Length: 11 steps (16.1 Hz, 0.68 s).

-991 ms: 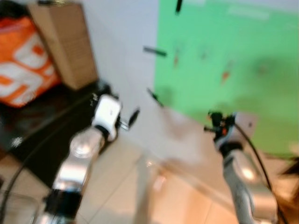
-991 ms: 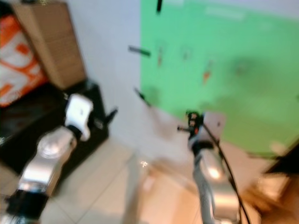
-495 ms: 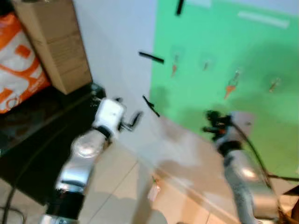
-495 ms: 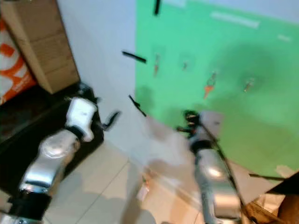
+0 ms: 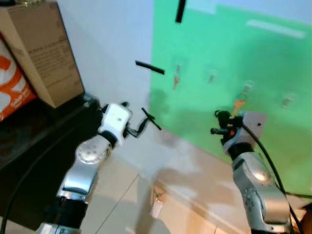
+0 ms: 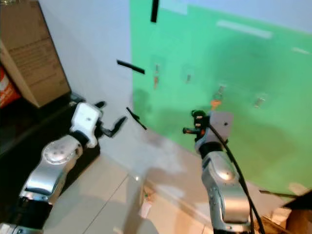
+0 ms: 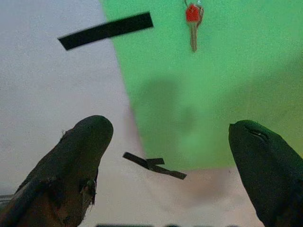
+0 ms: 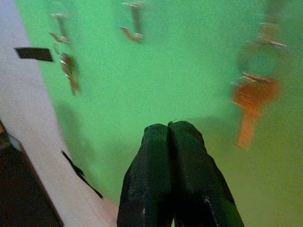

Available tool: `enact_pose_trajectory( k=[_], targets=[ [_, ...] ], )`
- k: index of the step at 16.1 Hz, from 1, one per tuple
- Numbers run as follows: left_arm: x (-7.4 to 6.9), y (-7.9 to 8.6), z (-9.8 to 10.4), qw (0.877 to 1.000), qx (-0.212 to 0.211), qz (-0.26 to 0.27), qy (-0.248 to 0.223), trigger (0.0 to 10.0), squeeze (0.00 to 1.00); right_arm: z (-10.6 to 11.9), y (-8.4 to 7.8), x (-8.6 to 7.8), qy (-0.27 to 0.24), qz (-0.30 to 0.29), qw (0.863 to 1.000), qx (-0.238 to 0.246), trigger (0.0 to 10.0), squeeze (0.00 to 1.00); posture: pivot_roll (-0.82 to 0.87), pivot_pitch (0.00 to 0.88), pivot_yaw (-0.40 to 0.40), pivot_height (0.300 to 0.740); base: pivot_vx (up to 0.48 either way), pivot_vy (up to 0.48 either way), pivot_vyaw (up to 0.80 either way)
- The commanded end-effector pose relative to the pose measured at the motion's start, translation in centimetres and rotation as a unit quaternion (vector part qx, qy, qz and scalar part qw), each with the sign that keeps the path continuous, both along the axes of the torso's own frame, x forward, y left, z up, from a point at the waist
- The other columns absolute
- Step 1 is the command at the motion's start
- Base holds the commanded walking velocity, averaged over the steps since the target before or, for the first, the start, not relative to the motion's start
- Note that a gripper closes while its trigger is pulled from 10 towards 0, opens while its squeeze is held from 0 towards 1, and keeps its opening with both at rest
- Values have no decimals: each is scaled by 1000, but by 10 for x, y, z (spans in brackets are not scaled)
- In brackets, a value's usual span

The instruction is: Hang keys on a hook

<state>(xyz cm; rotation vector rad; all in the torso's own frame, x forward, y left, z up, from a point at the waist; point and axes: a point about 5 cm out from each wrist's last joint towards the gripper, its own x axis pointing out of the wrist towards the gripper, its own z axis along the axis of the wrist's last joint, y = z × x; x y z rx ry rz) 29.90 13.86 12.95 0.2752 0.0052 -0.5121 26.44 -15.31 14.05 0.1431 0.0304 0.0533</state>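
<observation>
Right wrist view: the right gripper has its two black fingers pressed together with nothing seen between them, aimed at the green board.
Right gripper's place: raised close to the green board, just below and beside the orange-headed key.
Left gripper: fingers spread wide and empty, facing the board's left edge, below the red-headed key.
Keys: the orange-headed key hangs on the green board near the right gripper; the red-headed key hangs further toward the board's left edge; other small hooks on the board look blurred, so what they carry is unclear.
Handling, as a judgement: a key is light, thin, stiff metal and slippery on its flat faces; it swings freely on its hook, so a nudge could knock it off.
Where to take hold: across the broad coloured head, fingers flat on both faces, leaving the ring or hole free for the hook.
Task state, as a judgement: no key is held, and keys already hang on the board.
Beside the board: black tape strips on the white wall; a cardboard box stands well off to the board's left.
</observation>
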Motion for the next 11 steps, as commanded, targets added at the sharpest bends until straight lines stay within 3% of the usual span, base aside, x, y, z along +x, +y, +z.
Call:
enact_pose_trajectory(
  k=[1, 7, 11],
  targets=[
    [2, 6, 3, 1000, 4, -2, -3, 10000, 16, 4, 7, 3, -5, 13, 1000, -1, 10000, 0, -58, 0, -16, 740, 0, 0, 0],
    [-1, -10, 10, 991, -12, -136, 17, 10000, 20, 22, 14, 27, -30, 22, 999, 8, 10000, 0, -62, 0, -5, 740, 0, 0, 0],
    [-3, -12, 13, 986, -20, -165, 23, 10000, 16, 32, 18, 43, -44, 24, 999, 20, 10000, 0, -60, 0, -5, 740, 0, 0, 0]
  ],
)
